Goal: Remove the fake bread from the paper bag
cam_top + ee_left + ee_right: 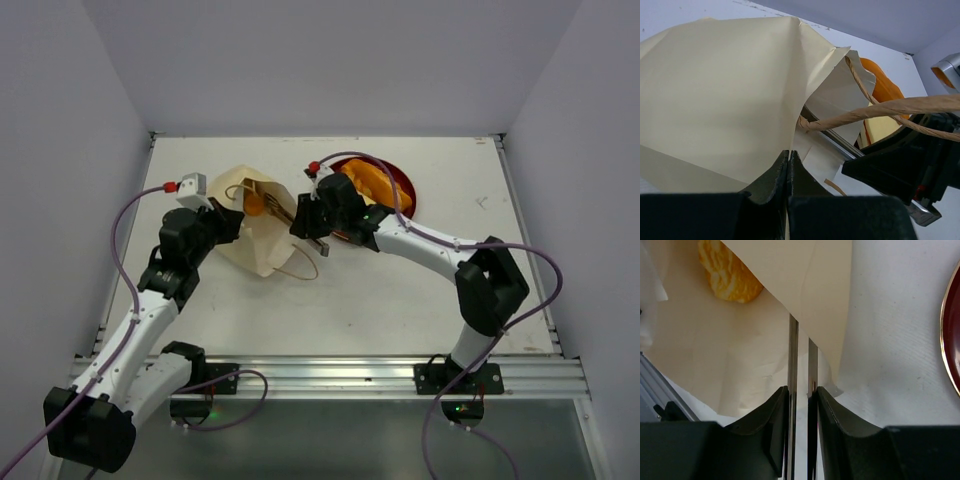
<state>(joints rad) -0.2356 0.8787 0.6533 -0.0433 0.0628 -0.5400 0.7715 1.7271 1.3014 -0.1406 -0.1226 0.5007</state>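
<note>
The cream paper bag (262,245) lies on its side mid-table, its mouth facing right. My left gripper (228,224) is shut on the bag's edge (715,100), with paper pinched between the fingers (788,165). My right gripper (302,216) is shut on a pair of thin metal tongs (793,350), whose two blades reach just inside the bag's mouth (810,285). A round orange ridged bun (727,275) of the fake bread lies deep in the bag (254,203), apart from the tong tips. More orange bread (365,180) rests on the red plate.
The red plate (404,200) sits right of the bag, behind my right arm; its rim (952,330) shows at the right wrist view's edge. The bag's brown cord handles (880,110) loop across the mouth and onto the table (300,270). White walls enclose the table.
</note>
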